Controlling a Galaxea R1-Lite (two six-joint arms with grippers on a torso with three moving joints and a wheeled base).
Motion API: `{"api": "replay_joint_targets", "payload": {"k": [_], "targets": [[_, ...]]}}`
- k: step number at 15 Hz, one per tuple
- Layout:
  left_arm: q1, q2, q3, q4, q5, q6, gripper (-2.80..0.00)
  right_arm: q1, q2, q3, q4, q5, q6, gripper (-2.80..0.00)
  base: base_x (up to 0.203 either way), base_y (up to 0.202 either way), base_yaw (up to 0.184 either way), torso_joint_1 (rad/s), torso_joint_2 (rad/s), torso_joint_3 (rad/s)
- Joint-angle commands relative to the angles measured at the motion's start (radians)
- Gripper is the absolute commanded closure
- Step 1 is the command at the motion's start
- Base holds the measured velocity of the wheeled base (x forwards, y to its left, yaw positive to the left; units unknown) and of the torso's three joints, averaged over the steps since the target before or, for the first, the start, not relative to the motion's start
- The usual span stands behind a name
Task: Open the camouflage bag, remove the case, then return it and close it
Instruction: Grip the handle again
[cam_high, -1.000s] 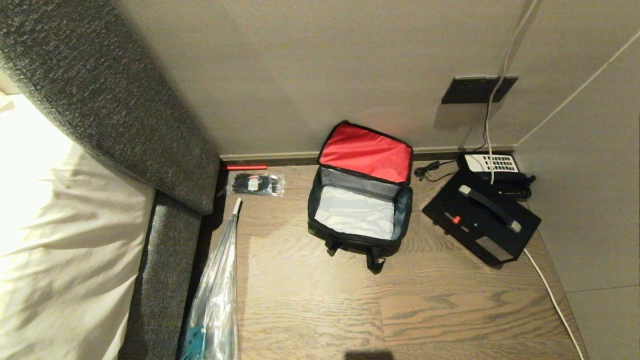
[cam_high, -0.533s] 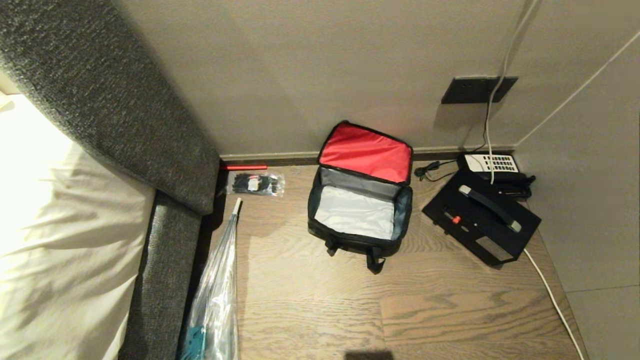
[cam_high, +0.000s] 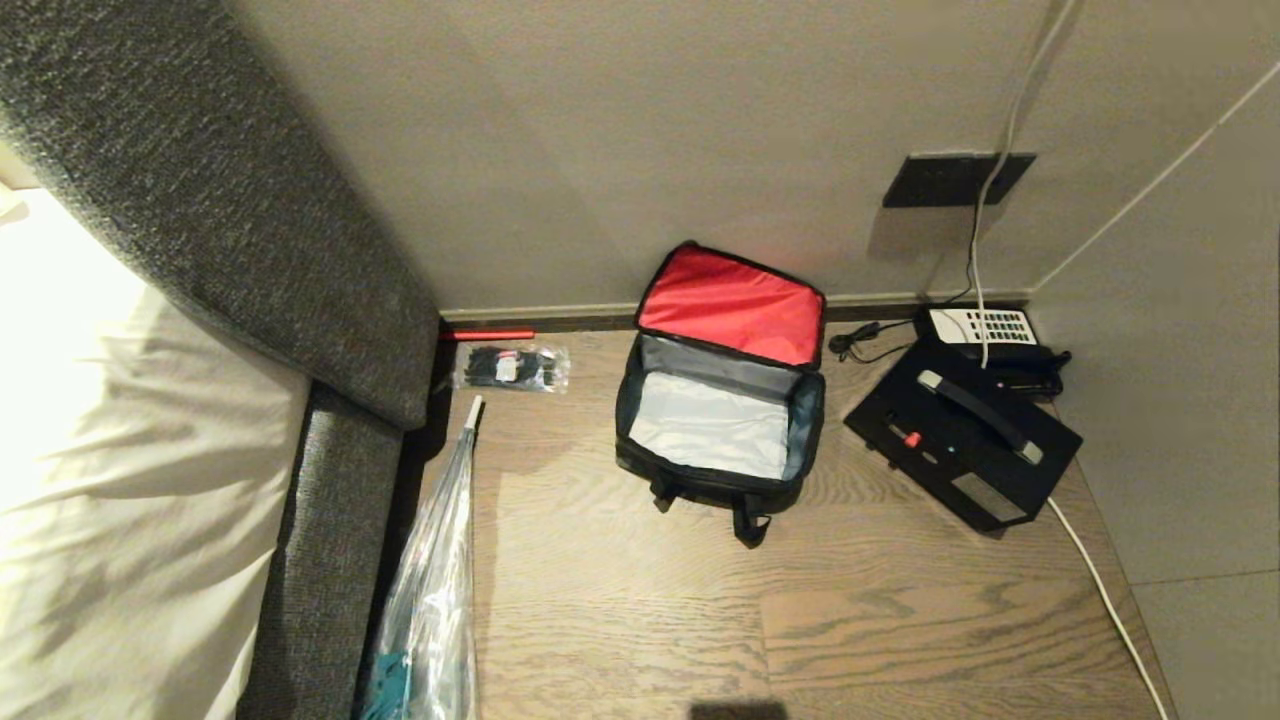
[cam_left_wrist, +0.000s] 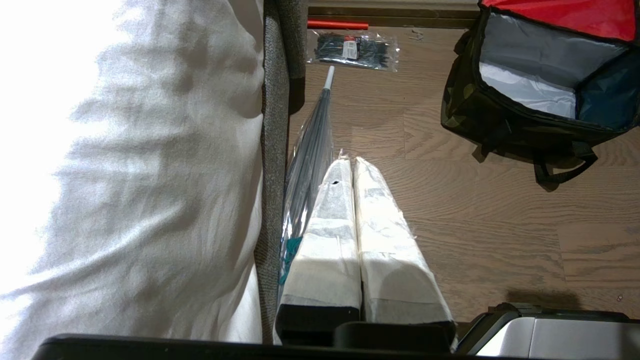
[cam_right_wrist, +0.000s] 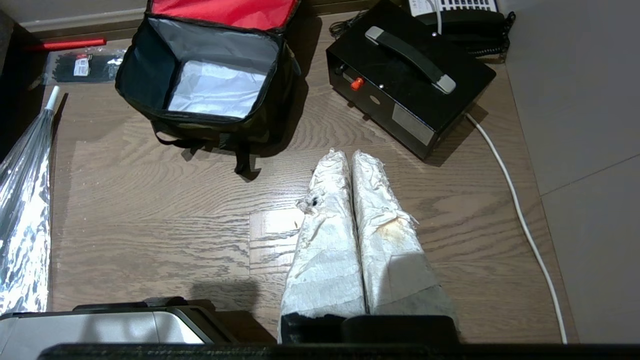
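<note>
The camouflage bag (cam_high: 718, 420) stands open on the wooden floor (cam_high: 620, 620) close to the wall, its lid folded back so the red lining (cam_high: 732, 304) faces up and the pale bottom of the empty inside shows. The case (cam_high: 962, 437) lies out of the bag on the floor to its right, apart from it, flat with its handle (cam_high: 980, 416) up and a small red latch (cam_high: 912, 439) on the side toward the bag. Its far corner sits against a black telephone (cam_high: 985, 334) with a white keypad by the wall, and a white cable (cam_high: 1105, 595) runs along the floor past its near corner.

Neither of my arms shows from the head. My left end effector (cam_left_wrist: 348, 165) hangs above the floor beside the bed (cam_left_wrist: 130, 165), its 2 wrapped fingers pressed together and holding nothing, next to a clear folded umbrella (cam_left_wrist: 310, 150). My right end effector (cam_right_wrist: 348, 157) hangs above bare floor in front of the case, fingers likewise together and empty, touching neither bag nor case. A packet of black cable ties (cam_high: 510, 367) lies near the skirting, left of the bag.
</note>
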Motion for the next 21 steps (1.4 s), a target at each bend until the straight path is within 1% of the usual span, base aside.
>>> {"api": "replay_joint_targets", "payload": {"k": [1,11,12,14,15,17,18,19,20,21], "targets": [[0.0,-0.002,0.0,0.0,0.001,0.0,0.0,0.0,-0.028,0.014,-0.001,0.0,0.0,0.0,0.0,0.0,0.0,0.0,0.0,0.0],[0.0,-0.002,0.0,0.0,0.001,0.0,0.0,0.001,-0.027,0.014,-0.001,0.0,0.001,0.0,0.0,0.0,0.0,0.0,0.0,0.0],[0.0,-0.002,0.0,0.0,0.001,0.0,0.0,0.0,-0.027,0.015,-0.001,0.002,-0.011,0.0,0.0,0.0,0.0,0.0,0.0,0.0],[0.0,-0.002,0.0,0.0,0.001,0.0,0.0,0.001,-0.027,0.014,0.005,0.006,-0.071,0.0,0.0,0.0,0.0,0.0,0.0,0.0],[0.0,-0.002,0.0,0.0,0.001,0.0,0.0,0.0,-0.027,0.014,0.001,0.014,-0.078,0.0,0.0,0.0,0.0,0.0,0.0,0.0],[0.0,-0.002,0.0,0.0,0.001,0.0,0.0,0.0,-0.028,0.006,-0.009,0.003,-0.062,0.0,0.0,0.0,0.0,0.0,0.0,0.0],[0.0,-0.002,0.0,0.0,0.001,0.0,0.0,0.0,-0.028,-0.042,0.008,0.002,-0.061,0.0,0.0,0.0,0.0,0.0,0.0,0.0],[0.0,-0.002,0.0,0.0,0.001,0.0,0.0,0.0,-0.028,-0.124,0.073,0.008,-0.06,0.0,0.0,0.0,0.0,0.0,0.0,0.0],[0.0,-0.002,0.0,0.0,0.001,0.0,0.0,0.0,-0.028,-0.253,0.2,0.022,-0.059,0.0,0.0,0.0,0.0,0.0,0.0,0.0],[0.0,-0.002,0.0,0.0,0.001,0.0,0.0,0.001,-0.028,-0.409,0.369,0.039,-0.054,0.0,0.0,0.0,0.0,0.0,0.0,0.0]]}}
